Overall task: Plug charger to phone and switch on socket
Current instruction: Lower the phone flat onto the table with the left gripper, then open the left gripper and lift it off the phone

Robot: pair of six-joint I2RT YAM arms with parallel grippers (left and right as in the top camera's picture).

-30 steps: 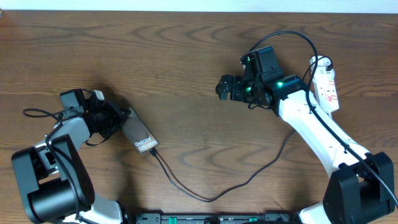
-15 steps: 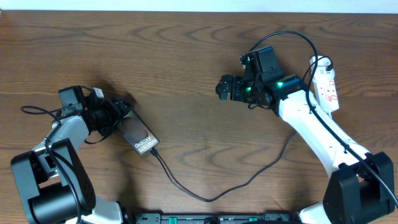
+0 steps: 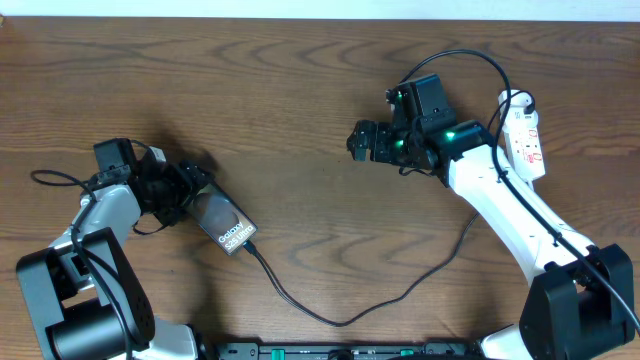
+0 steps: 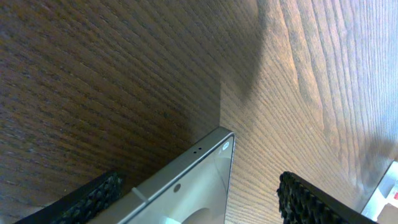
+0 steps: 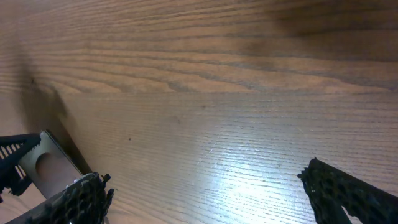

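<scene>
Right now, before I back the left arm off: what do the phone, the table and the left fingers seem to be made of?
phone: glossy, glass-like face that catches light; the edge frame looks like brushed metal, though it could be coated plastic.
table: wood or wood-look laminate, with clear grain and a soft sheen.
left fingers: black, knobbly pads, probably rubber.

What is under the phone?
The phone lies on the wooden table. Wood shows around its edges. The patch right beneath it is covered, so I cannot see whether anything else is there.
</scene>
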